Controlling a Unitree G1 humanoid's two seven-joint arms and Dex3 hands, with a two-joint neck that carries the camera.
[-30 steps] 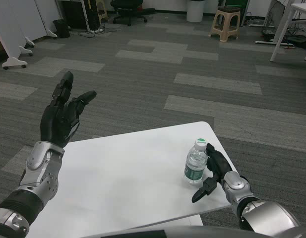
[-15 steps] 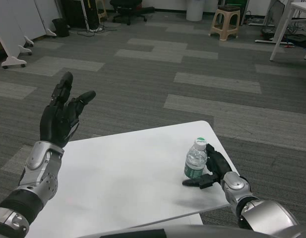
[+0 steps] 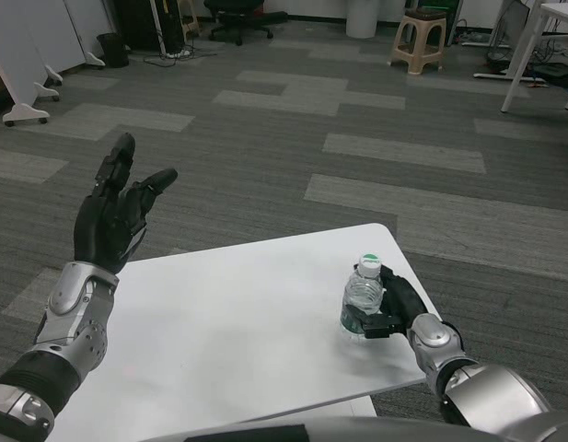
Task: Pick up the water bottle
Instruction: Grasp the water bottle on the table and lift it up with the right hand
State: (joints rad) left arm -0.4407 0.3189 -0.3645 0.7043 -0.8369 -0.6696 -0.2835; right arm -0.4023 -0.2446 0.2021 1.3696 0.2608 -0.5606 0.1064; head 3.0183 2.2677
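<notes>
The white bench [image 3: 228,322] carries the bottle [image 3: 363,299] upright near its right edge. The left robot hand [image 3: 113,212] is raised above the bench's left side, fingers spread, holding nothing. The right robot hand [image 3: 391,308] wraps the bottle's lower body. Thin clear plastic looks light, smooth and squashy; mid-body seems the firmest place to grip.

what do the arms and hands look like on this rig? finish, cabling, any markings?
Both forearms are silver metal with rounded, segmented shells: left forearm, right forearm. A black ribbed band rings the left one near the elbow. Left hand and right hand are matte black with jointed fingers. No loose cables or markings visible.
</notes>
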